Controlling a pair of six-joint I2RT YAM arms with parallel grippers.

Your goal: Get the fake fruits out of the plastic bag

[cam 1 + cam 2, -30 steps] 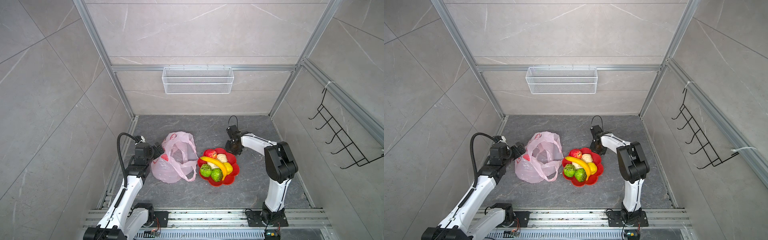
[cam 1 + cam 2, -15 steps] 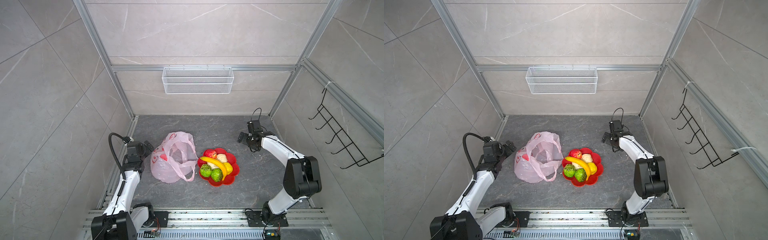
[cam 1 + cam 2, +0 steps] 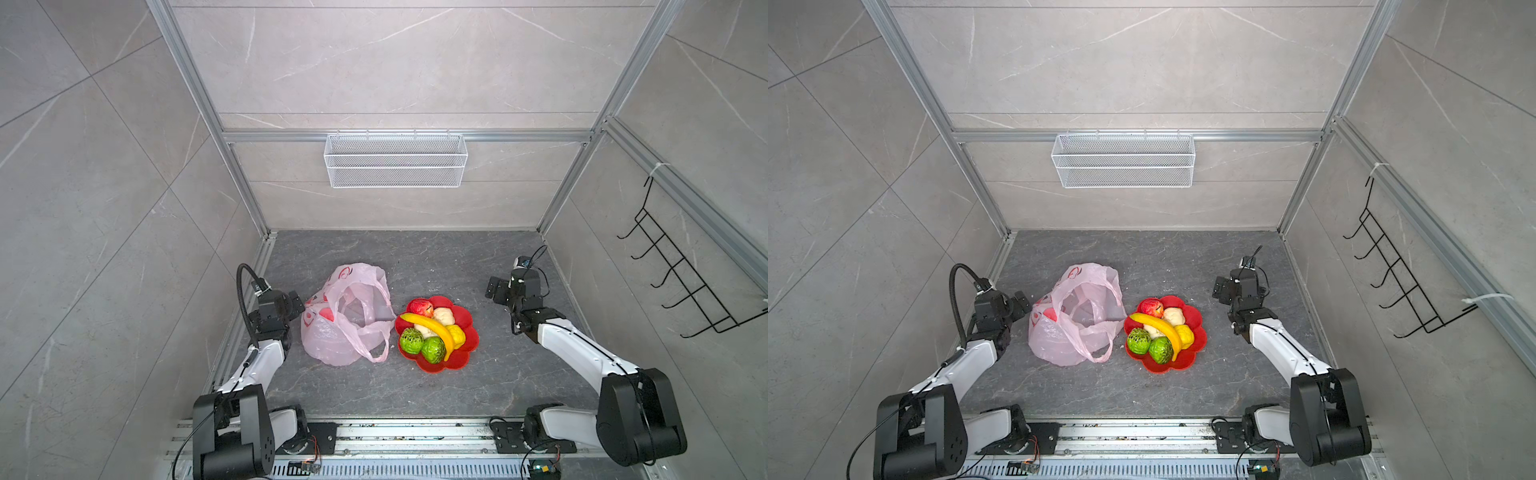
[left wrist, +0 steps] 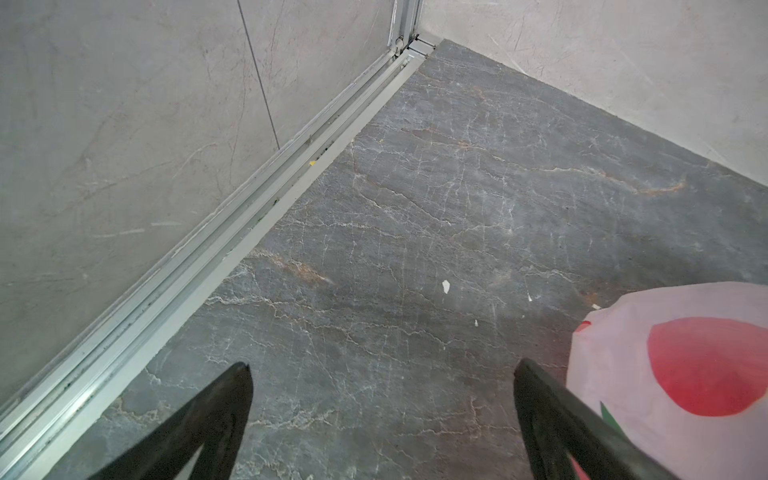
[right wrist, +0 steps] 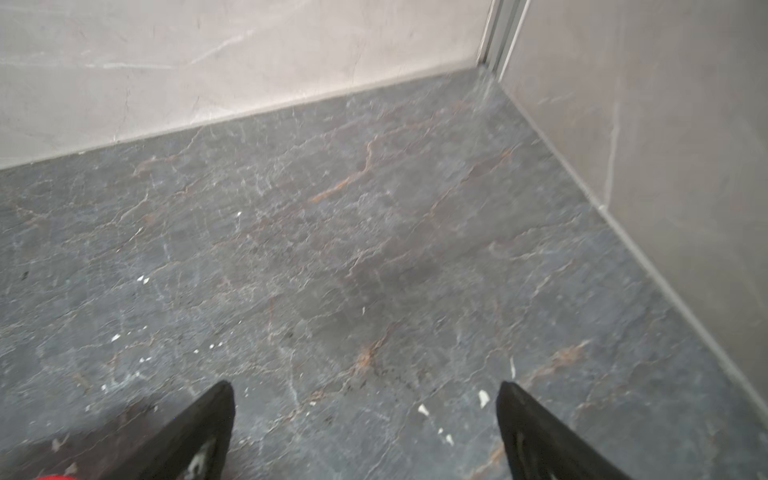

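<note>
On the red dish (image 3: 468,328) beside the limp plastic bag (image 3: 332,336) sit the fake fruits (image 3: 432,328), left gripper (image 4: 382,365) and right gripper (image 5: 365,384) both spread wide and empty, though a left finger snagging the bag could drag it into that pile.

In the left wrist view the plastic bag (image 4: 673,365) is cut off at the picture's edge; only a corner shows. The right wrist view is blurred, and a red sliver at its edge is perhaps the dish (image 5: 50,477). The banana (image 3: 433,328) hides part of a pale lump (image 3: 422,331) beneath it.
</note>
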